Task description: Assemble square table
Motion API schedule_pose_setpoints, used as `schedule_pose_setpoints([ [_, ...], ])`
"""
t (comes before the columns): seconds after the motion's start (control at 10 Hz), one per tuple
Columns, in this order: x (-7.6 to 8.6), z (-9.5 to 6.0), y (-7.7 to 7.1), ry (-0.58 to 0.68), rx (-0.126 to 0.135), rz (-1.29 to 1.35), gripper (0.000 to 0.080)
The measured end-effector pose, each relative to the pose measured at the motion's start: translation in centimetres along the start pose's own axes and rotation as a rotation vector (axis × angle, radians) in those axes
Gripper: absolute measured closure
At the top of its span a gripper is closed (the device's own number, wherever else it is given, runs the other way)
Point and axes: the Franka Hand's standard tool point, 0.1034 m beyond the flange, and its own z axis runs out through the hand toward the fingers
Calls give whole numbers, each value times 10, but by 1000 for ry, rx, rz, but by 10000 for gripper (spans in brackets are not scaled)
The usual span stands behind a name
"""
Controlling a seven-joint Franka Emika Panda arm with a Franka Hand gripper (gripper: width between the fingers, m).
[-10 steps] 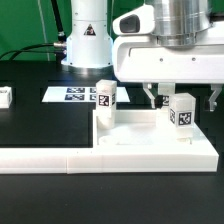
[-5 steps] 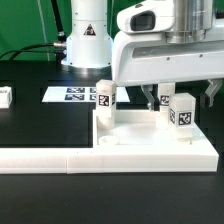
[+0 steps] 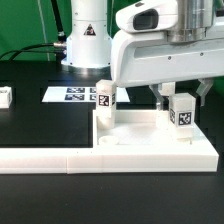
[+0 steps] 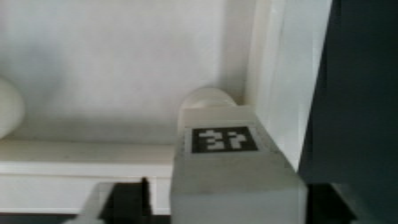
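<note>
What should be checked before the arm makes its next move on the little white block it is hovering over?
1. The fingers stand on either side of the leg on the exterior view's right: ok.
2. That leg stands upright on the tabletop: ok.
3. The fingers press the leg firmly: not yet.
4. The other leg stands apart from the fingers, toward the exterior view's left: ok.
5. The leg is loose enough to lift: cannot tell.

Gripper (image 3: 183,100) astride an upright tagged leg (image 3: 181,114) on the white tabletop (image 3: 140,136), second leg (image 3: 104,98) well aside toward the exterior view's left, marker board (image 3: 70,94) farther that way.
</note>
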Motion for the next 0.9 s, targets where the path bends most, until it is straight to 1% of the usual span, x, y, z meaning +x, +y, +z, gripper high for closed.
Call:
schedule_pose_setpoints([
  [0.1,0,0,0,0,0,9,509],
  [0.2,0,0,0,0,0,15,509],
  [0.3,0,0,-1,0,2,85,509],
  [0.5,0,1,-1,12,6,285,509],
  [0.6,0,1,-2,14,12,406,509],
  [0.9,0,2,-3,16,11,690,509],
])
